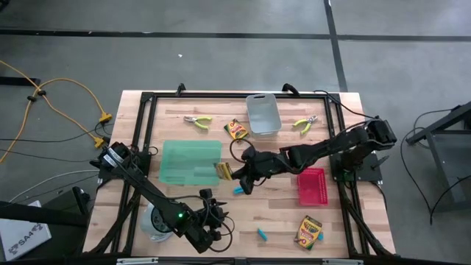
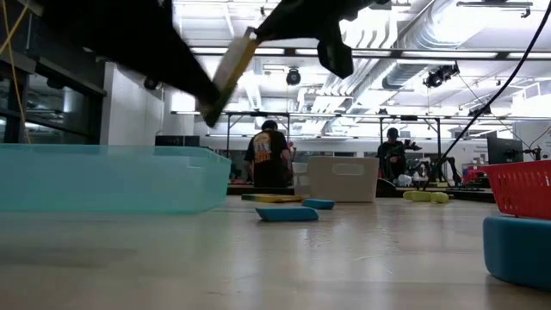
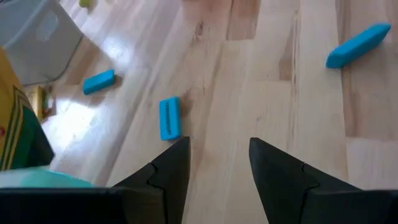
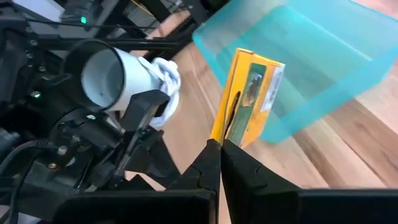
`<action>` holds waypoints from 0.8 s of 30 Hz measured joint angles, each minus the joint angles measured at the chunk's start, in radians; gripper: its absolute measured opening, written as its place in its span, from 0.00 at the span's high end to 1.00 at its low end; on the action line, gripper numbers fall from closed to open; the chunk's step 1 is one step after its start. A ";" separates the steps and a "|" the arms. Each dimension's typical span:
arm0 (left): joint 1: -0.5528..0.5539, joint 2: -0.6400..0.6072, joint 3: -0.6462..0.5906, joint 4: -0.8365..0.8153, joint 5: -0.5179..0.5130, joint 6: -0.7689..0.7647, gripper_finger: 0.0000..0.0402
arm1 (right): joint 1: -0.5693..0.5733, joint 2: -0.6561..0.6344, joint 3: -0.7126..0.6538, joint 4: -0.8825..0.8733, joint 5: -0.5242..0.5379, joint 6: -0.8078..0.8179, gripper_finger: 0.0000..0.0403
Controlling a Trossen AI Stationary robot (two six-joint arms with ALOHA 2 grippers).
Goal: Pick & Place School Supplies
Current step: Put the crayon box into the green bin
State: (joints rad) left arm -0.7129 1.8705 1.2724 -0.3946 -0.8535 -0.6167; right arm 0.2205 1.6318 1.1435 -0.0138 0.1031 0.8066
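Note:
My right gripper (image 1: 234, 174) reaches to mid-table and is shut on a yellow-and-green crayon box (image 4: 250, 93), beside the near right corner of the green tray (image 1: 190, 162). The box also shows in the high view (image 1: 223, 171) and in the low view (image 2: 231, 73). My left gripper (image 3: 219, 163) is open and empty above bare table near the front edge (image 1: 210, 224). Two more crayon boxes (image 1: 235, 129) (image 1: 309, 230) lie flat on the table. Blue blocks (image 1: 238, 191) (image 1: 262, 234) lie flat, and the left wrist view shows three (image 3: 169, 118) (image 3: 98, 81) (image 3: 359, 45). Two pliers (image 1: 197, 120) (image 1: 305, 124) lie at the back. My right gripper pinches the crayon box by its narrow end (image 4: 224, 138) between its two fingers, which stand almost together. The box sticks out beyond the fingertips. It is lifted clear of the table and tilted (image 2: 231, 73), next to the green tray's corner.
A grey bin (image 1: 263, 114) stands at the back centre and a red tray (image 1: 311, 185) at the right. A round metal cup (image 1: 154, 221) stands at the near left beside my left arm. People stand in the room beyond the table (image 2: 269, 155).

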 joint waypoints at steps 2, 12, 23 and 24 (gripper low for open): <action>0.007 -0.023 0.000 -0.004 -0.036 0.000 0.60 | -0.005 -0.010 0.000 0.002 -0.006 0.000 0.99; 0.027 -0.091 0.001 -0.040 -0.154 0.018 0.60 | -0.040 -0.061 -0.001 0.007 0.021 -0.024 0.99; 0.020 -0.099 0.001 -0.066 -0.171 0.018 0.60 | -0.012 -0.089 0.001 -0.100 0.005 -0.044 0.99; 0.016 -0.100 0.001 -0.080 -0.170 0.018 0.60 | -0.005 -0.092 -0.001 -0.127 0.009 -0.050 0.99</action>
State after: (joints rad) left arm -0.6967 1.7703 1.2732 -0.4746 -1.0232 -0.5987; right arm 0.2158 1.5401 1.1426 -0.1412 0.1120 0.7569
